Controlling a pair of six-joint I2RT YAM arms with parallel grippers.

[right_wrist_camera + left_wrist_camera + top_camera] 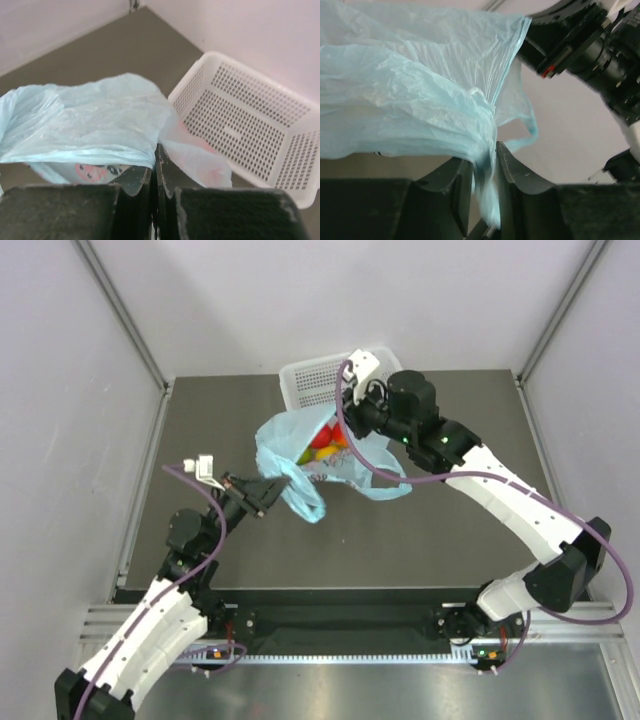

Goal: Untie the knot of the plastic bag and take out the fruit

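The light-blue plastic bag (pixel 285 440) is held up between my two grippers with its mouth pulled open. Red, yellow and green fruit (pixel 326 444) show inside the opening. No tied knot shows; one loop handle (pixel 388 478) hangs loose in the air at the right. My left gripper (pixel 283 483) is slightly open around a bunched strip of the bag (pixel 486 165) at its near left side. My right gripper (pixel 349 435) is shut on the bag's far rim (pixel 100 155). In the right wrist view a reddish fruit (pixel 212 162) shows faintly through the plastic, beside a printed patch (pixel 95 172).
A white perforated basket (pixel 310 380) stands at the back of the dark table, just behind the bag; it also shows in the right wrist view (pixel 250 120). The right arm's wrist (pixel 585 50) sits close above the bag. Grey walls enclose the table.
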